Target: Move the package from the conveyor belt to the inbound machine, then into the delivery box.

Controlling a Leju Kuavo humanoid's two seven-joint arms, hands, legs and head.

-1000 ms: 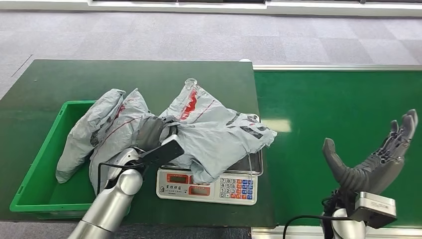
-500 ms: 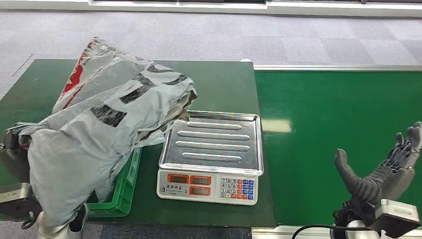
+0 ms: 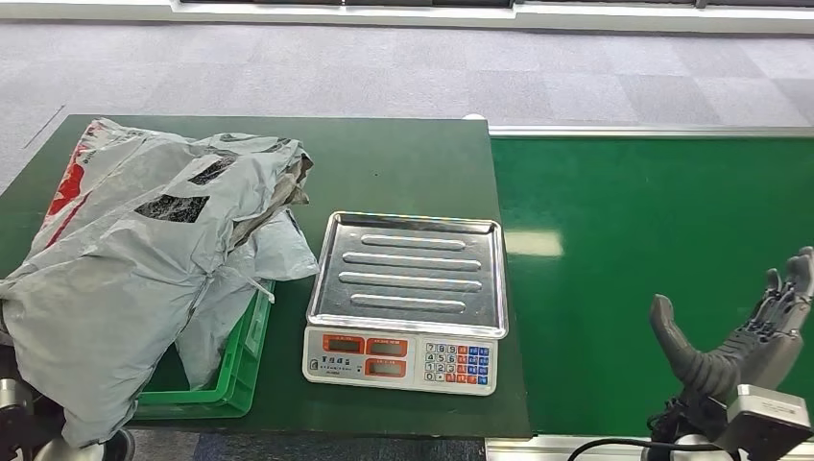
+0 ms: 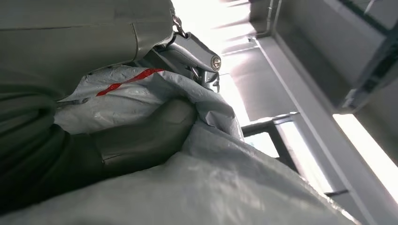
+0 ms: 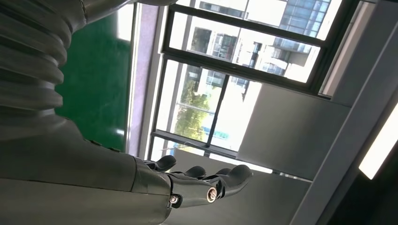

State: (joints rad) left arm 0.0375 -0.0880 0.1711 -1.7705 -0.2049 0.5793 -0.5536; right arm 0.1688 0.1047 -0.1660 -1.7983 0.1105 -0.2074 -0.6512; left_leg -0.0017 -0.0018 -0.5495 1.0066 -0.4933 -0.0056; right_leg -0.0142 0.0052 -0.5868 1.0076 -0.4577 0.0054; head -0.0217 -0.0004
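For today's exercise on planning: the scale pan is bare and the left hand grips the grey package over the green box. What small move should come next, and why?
Probably ease the left hand open, letting the grey package settle into the green delivery box: the package already drapes over it and the scale is bare.

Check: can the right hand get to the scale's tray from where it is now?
Probably yes. The right hand is open and empty over the conveyor belt, and nothing lies between it and the scale's tray, which is bare. The package sits away over the green box.
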